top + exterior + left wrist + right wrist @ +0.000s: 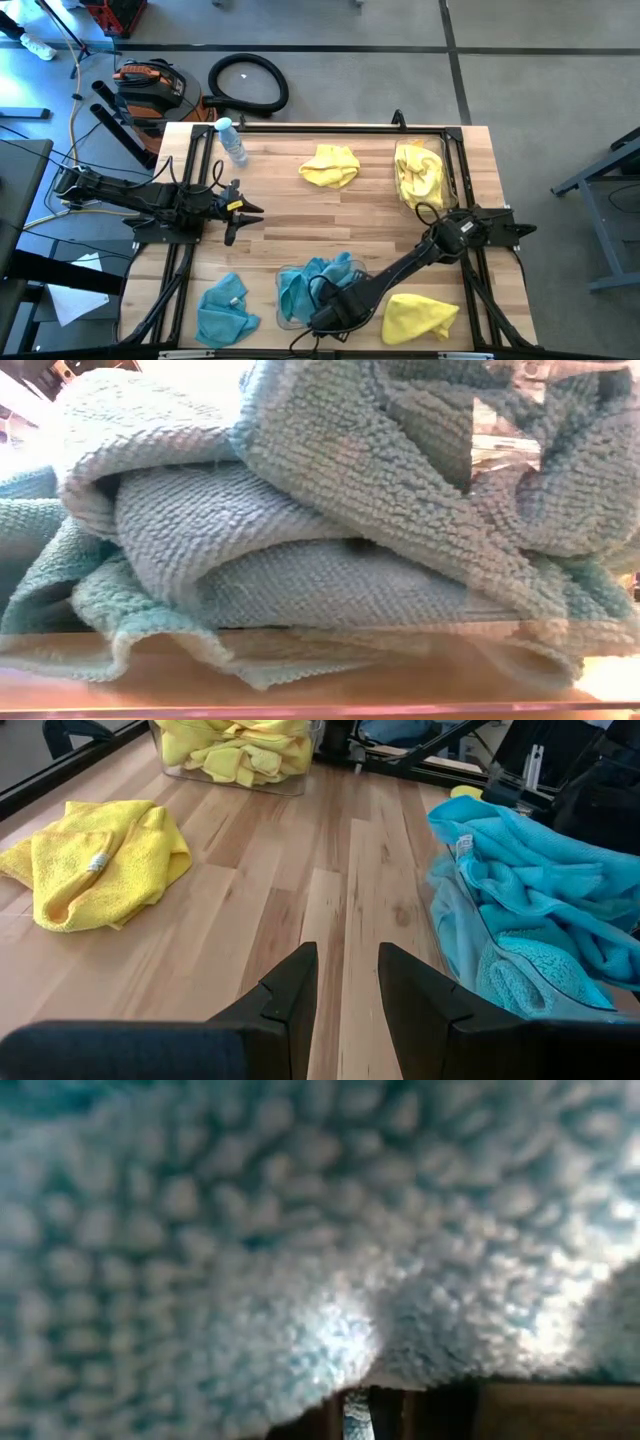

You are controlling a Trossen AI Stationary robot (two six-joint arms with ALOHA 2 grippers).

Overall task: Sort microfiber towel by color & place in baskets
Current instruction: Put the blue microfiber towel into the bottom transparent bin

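The right gripper [328,318] is buried in the teal towels [315,280] heaped in their basket [284,320] (jaw state probably hidden, cannot tell); the left gripper [240,212] waits well apart, jaws spread.

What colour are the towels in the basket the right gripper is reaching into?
Teal-blue towels; the left wrist view shows them best, in the clear basket.

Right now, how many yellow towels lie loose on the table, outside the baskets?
2: one yellow towel at the far middle, another at the near right corner. More yellow ones fill the far-right basket.
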